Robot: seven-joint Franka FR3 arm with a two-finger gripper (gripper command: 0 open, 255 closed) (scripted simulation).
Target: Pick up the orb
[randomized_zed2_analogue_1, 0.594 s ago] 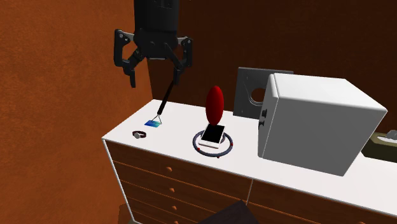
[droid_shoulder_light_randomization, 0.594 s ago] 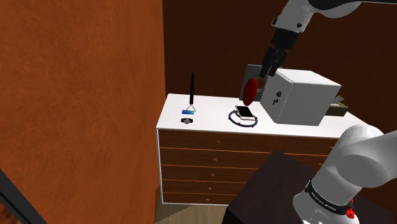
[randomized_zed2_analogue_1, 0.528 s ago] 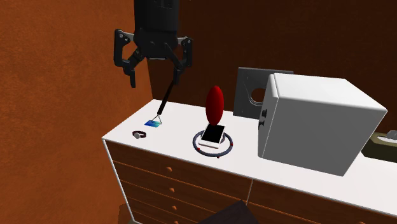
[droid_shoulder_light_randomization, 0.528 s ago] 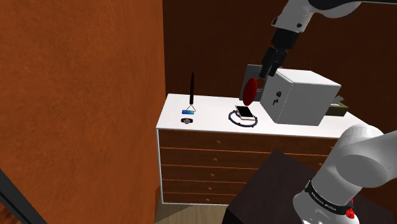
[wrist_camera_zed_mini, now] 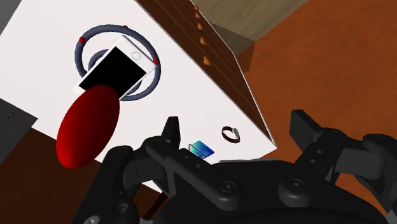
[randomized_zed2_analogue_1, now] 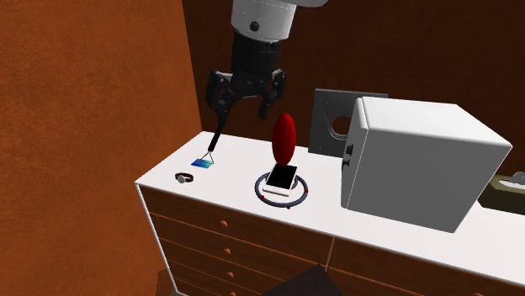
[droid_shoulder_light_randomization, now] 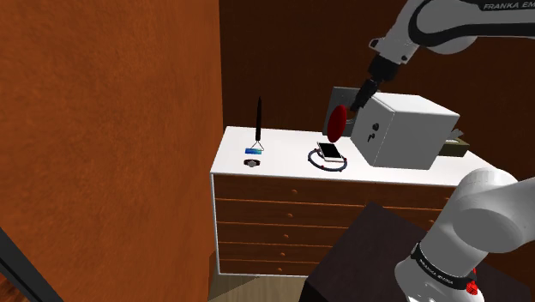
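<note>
The red orb (randomized_zed2_analogue_1: 284, 138) stood upright on the white worktop (randomized_zed2_analogue_1: 235, 168), just behind a phone (randomized_zed2_analogue_1: 283, 178) that lay inside a grey ring (randomized_zed2_analogue_1: 258, 187), and near a big white box (randomized_zed2_analogue_1: 421, 160). The tool (randomized_zed2_analogue_1: 246, 94) hung above the worktop (a little to the second exterior view's left of the orb), its fingers apart and holding nothing.

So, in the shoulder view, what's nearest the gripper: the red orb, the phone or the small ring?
1. Red orb, just below the gripper.
2. Phone, in front of the orb, toward the dresser's front edge.
3. Small ring, well off toward that view's left.
</note>
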